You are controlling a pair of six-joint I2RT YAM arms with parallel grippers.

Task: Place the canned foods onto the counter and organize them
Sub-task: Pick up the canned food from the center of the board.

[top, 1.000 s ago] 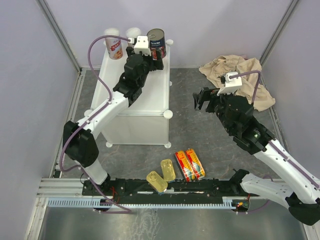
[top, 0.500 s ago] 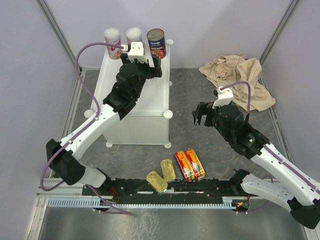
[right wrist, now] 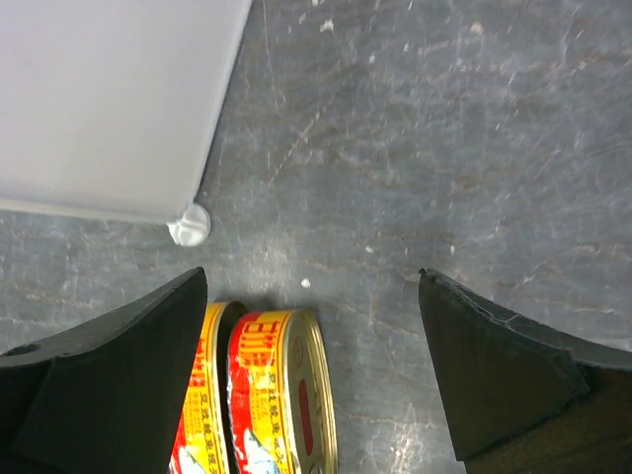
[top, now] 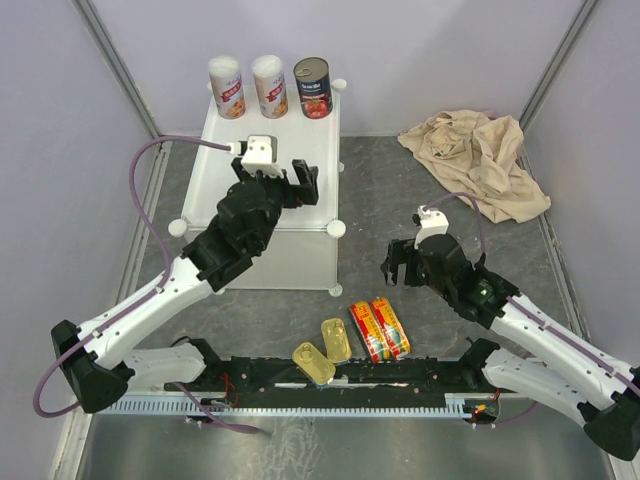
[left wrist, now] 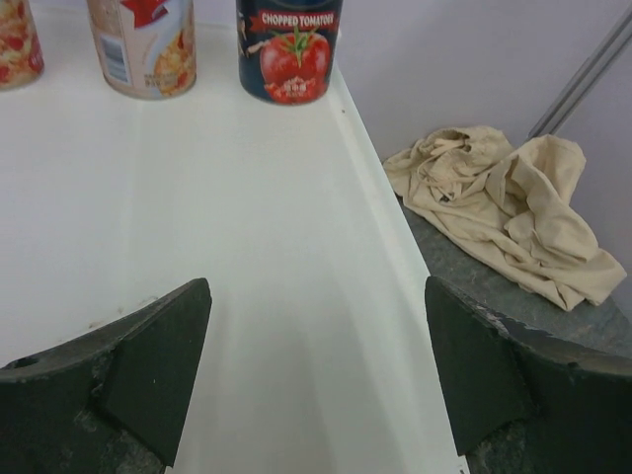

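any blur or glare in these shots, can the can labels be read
Left wrist: sharp, the dark can reads chopped tomatoes. Right wrist: the red-yellow tins are clear, with no glare. Top external: even, soft light, but labels are too small to read.

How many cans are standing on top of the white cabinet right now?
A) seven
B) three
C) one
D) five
B: a white-and-red can, its twin and a dark tomato can stand in a row at the back of the white cabinet.
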